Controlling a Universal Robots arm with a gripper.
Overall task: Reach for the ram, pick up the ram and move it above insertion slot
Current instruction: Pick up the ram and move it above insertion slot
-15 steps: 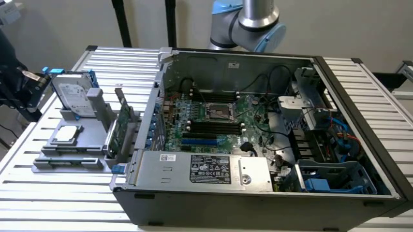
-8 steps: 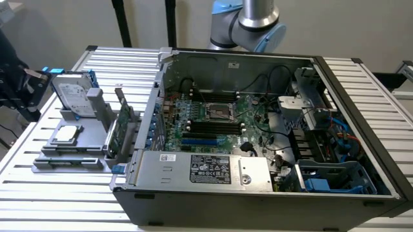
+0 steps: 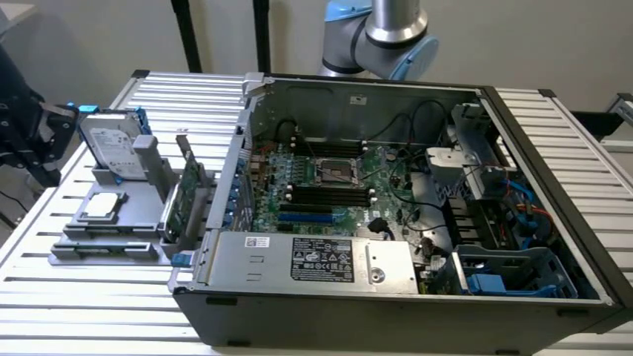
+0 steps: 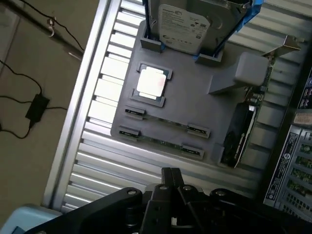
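- Saw the gripper (image 4: 171, 174) in the wrist view, dark, hanging above the ribbed table (image 4: 97, 161) just short of the grey holder (image 4: 195, 95) — touching nothing, carrying nothing visible.
- Noted that it stood shut.
- Found the ram (image 4: 165, 121) standing on edge in the holder, caught between small clips at its two ends.
- Noted a second stick (image 4: 158, 141) just beside it, parallel, on the side nearer the gripper.
- Saw a strip of bare table between the gripper and that nearer stick.
- Counted three more parts on the same holder: a CPU (image 4: 152, 82) in a square nest, a hard drive (image 4: 187, 24) standing on edge, and a card (image 4: 241, 131) with a metal bracket, also on edge, along the side facing the case.
- In the exterior view, placed the holder at 9 o'clock of the open case (image 3: 396, 319).
- On the holder there, put the ram's seats at 6 o'clock, the drive at 12, the card at 3 and the CPU near the middle.
- Made out the motherboard (image 3: 381, 167) inside the case, with black slots (image 3: 331, 194) at 6 o'clock of the socket (image 3: 336, 172).
- Found the power supply (image 3: 316, 259) at 6 o'clock of the board.
- Spotted the arm (image 3: 396, 33) behind the case at 12 o'clock.
- Left it at this — ram not lifted, well apart from the slots.
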